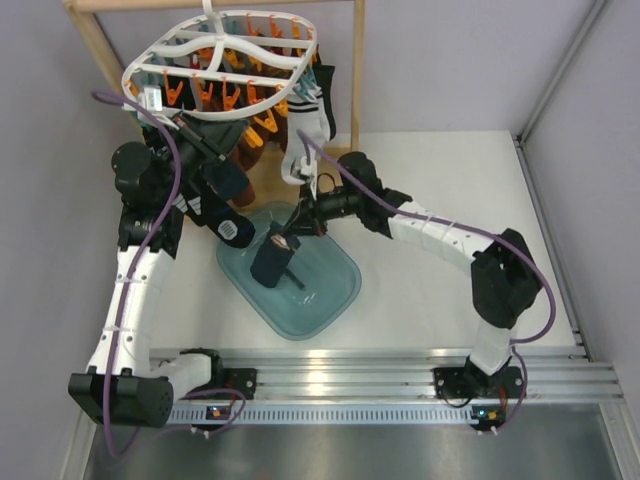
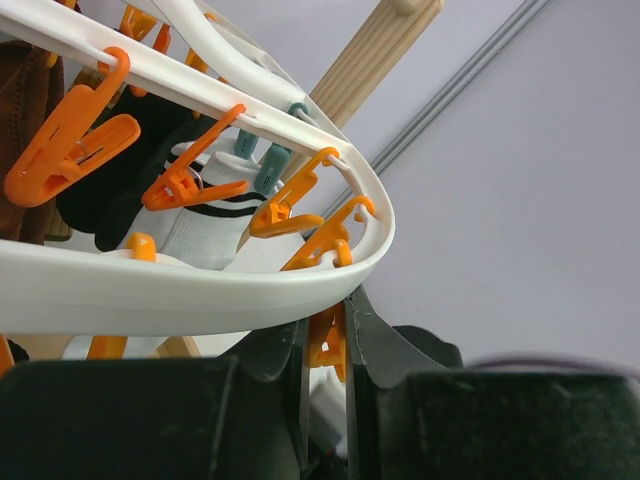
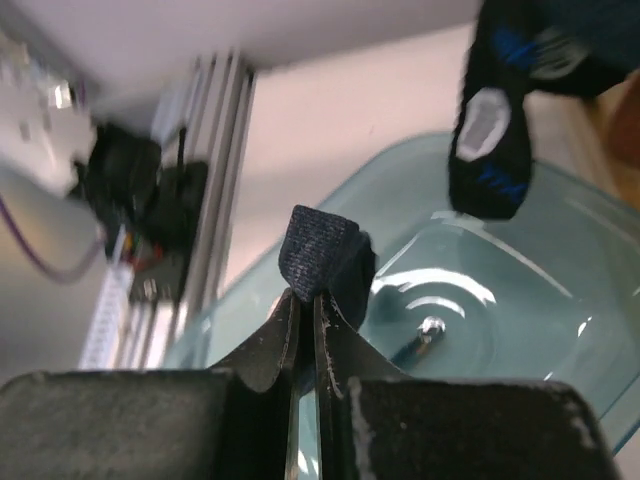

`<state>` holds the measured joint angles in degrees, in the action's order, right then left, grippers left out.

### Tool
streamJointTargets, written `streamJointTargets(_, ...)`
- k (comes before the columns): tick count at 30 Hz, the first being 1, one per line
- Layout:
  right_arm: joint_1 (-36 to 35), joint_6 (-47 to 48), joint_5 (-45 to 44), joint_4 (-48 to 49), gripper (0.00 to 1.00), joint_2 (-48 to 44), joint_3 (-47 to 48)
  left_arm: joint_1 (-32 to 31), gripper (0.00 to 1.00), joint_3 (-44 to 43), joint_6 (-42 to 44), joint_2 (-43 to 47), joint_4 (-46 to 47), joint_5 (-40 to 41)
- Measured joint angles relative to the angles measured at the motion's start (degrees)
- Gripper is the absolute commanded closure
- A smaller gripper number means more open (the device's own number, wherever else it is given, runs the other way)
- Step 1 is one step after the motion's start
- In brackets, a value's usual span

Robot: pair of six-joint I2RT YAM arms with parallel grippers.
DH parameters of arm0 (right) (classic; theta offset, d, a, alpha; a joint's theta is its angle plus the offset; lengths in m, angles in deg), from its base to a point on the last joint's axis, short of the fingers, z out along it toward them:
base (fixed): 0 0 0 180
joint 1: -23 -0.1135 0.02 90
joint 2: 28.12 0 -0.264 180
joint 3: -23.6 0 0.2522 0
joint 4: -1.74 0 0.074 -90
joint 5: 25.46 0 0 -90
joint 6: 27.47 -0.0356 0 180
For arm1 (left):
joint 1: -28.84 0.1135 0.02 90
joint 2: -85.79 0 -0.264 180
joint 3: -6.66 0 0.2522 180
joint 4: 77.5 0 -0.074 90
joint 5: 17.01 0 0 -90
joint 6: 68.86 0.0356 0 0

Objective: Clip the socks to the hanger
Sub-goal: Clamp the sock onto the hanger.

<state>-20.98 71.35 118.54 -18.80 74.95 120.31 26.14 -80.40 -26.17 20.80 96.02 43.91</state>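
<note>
The right gripper (image 3: 308, 300) is closed down to a thin slit on a fold of a navy sock (image 3: 322, 250). It holds the sock above the middle of the clear teal tub (image 1: 335, 300), and the rest of the sock (image 1: 270, 262) hangs down into the tub. A second dark sock (image 3: 490, 140) with blue and white patches hangs over the tub's far left edge; what holds it cannot be made out.

The left gripper (image 2: 327, 350) is up beyond the tub's far left side, under the rim of the white hanger (image 2: 200, 290). Its fingers are pressed close on either side of an orange clip (image 2: 322, 335) that dangles from that rim. More orange and teal clips hang along the hanger (image 1: 160, 50), and a white sock with dark stripes (image 2: 205, 225) is pinned among them.

The tub sits on a white table (image 1: 430, 200). A wooden frame (image 1: 357, 70) behind the tub carries the hanger, an aluminium rail (image 1: 400, 365) runs along the table's near edge, and plain grey walls (image 1: 450, 60) close in the far side and both flanks.
</note>
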Motion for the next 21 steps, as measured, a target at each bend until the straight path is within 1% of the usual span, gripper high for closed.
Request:
streamJointTargets(2, 1.2, -14.6, -3.4, 11.1, 1.0, -0.4, -1.3, 0.0, 1.0, 0.0, -0.2, 0.0, 0.0, 0.0)
streamJointTargets(4, 1.5, -25.7, -7.6, 18.5, 1.0, -0.4, -1.7, 0.0, 1.0, 0.0, -0.6, 0.0, 0.0, 0.0)
streamJointTargets(6, 1.5, -34.1, -11.5, 23.5, 1.0, -0.4, -1.7, 0.0, 1.0, 0.0, -0.7, 0.0, 0.0, 0.0)
streamJointTargets(9, 1.5, -43.2, -15.8, 28.5, 1.0, -0.6, -1.4, 0.0, 1.0, 0.0, -0.8, 0.1, 0.0, -0.1)
streamJointTargets(14, 1.5, -50.7, -20.9, 31.6, 1.0, -0.6, 1.2, 0.0, 1.0, 0.0, -0.8, 0.5, 0.0, -0.2)
streamJointTargets(21, 1.8, -54.1, -25.1, 33.4, 1.0, -0.6, 4.7, 0.0, 1.0, 0.0, -0.7, 0.5, 0.0, -0.3)
